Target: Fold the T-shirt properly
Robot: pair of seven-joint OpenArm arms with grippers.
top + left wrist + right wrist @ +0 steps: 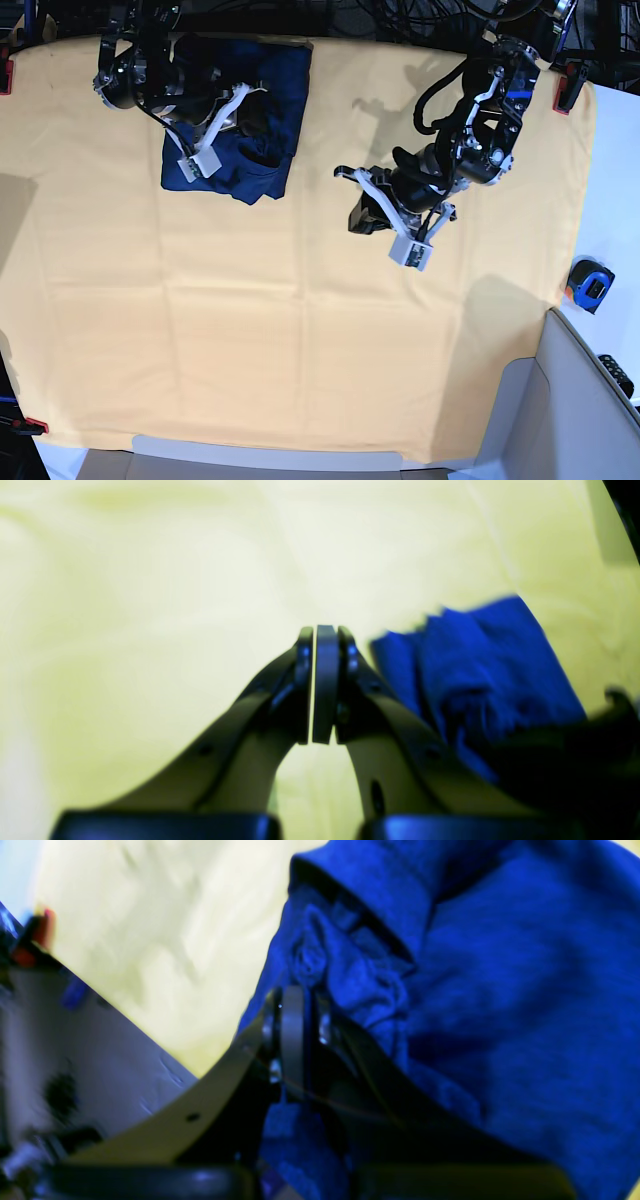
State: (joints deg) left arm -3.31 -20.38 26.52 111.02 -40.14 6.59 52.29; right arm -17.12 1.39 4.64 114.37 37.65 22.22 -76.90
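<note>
Base view shows the T-shirt (240, 110) bunched at the yellow cloth's (300, 330) far corner, under my right gripper (300, 1010), which is pinched shut on a fold. Soft, limp knit; best gripped at hems. My left gripper (325, 680) is closed, empty, well apart. Nothing obstructs.

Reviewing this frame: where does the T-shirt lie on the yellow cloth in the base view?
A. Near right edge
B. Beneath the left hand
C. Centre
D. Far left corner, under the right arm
D: the T-shirt sits bunched at the cloth's far left, the right hand over it.
</note>
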